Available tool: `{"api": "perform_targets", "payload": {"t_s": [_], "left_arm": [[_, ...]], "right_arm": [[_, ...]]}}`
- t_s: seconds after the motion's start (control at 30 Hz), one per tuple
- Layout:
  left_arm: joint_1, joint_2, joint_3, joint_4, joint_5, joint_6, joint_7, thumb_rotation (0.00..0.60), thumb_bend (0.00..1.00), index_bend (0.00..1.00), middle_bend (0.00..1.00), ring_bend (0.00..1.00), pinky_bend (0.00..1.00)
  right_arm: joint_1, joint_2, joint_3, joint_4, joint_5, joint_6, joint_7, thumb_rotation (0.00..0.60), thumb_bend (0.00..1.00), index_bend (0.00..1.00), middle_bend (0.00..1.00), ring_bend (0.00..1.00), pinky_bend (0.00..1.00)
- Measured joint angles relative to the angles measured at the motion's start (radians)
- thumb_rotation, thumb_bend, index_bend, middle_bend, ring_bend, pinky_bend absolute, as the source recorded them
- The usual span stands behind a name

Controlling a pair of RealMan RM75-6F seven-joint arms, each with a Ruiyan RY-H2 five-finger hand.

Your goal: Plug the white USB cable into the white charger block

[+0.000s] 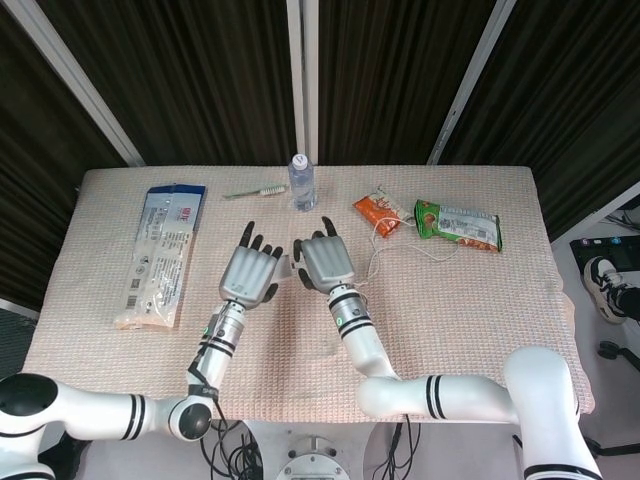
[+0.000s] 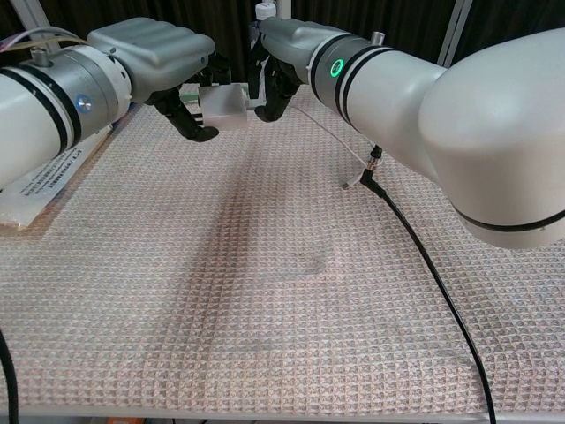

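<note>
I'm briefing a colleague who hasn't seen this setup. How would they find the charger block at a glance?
Start at the water bottle standing at the back middle of the table, then come toward the robot to where its two hands meet. The white charger block is the small boxy piece held in the left hand, facing the right hand. It is plain white and hard-edged, unlike the printed packets.

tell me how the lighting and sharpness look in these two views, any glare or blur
Head view: even, soft light, sharp across the table, only faint shadows under the left hand and right hand. Chest view: the cloth weave is crisp, but the near right arm looms large and shows bright sheen; the charger block between the hands looks pale and slightly washed out.
</note>
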State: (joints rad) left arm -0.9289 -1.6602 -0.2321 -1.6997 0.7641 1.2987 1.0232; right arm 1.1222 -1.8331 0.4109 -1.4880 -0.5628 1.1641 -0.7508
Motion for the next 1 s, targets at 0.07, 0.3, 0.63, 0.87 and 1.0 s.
{"api": "perform_targets", "payload": {"t_s": [0.07, 0.3, 0.63, 0.87, 1.0], "left_arm": [[-0.002, -0.002, 0.0, 0.0, -0.004, 0.0, 0.0, 0.515, 0.36, 0.45, 0.42, 0.2, 0.0], [-0.006, -0.01, -0.002, 0.008, -0.006, -0.002, -0.011, 0.518, 0.36, 0.45, 0.41, 0.2, 0.0], [-0.012, -0.019, -0.002, 0.019, -0.026, 0.002, 0.001, 0.516, 0.36, 0.45, 0.41, 0.2, 0.0], [-0.016, -0.026, -0.001, 0.021, -0.03, 0.002, 0.0, 0.516, 0.36, 0.45, 0.41, 0.2, 0.0], [-0.018, -0.031, -0.001, 0.025, -0.032, 0.006, 0.005, 0.515, 0.36, 0.45, 0.41, 0.2, 0.0]], "right_arm": [[0.004, -0.006, 0.002, 0.004, 0.005, 0.004, -0.005, 0.6, 0.37, 0.58, 0.51, 0.3, 0.02], [0.008, -0.026, 0.005, 0.028, 0.003, -0.002, 0.004, 0.6, 0.37, 0.58, 0.51, 0.3, 0.02], [0.01, -0.043, 0.008, 0.043, -0.001, -0.001, 0.004, 0.6, 0.37, 0.58, 0.51, 0.3, 0.02], [0.013, -0.058, 0.012, 0.054, -0.004, -0.003, 0.006, 0.6, 0.37, 0.57, 0.51, 0.3, 0.02], [0.016, -0.067, 0.015, 0.059, -0.004, -0.001, 0.002, 0.6, 0.37, 0.57, 0.51, 0.3, 0.02]]}}
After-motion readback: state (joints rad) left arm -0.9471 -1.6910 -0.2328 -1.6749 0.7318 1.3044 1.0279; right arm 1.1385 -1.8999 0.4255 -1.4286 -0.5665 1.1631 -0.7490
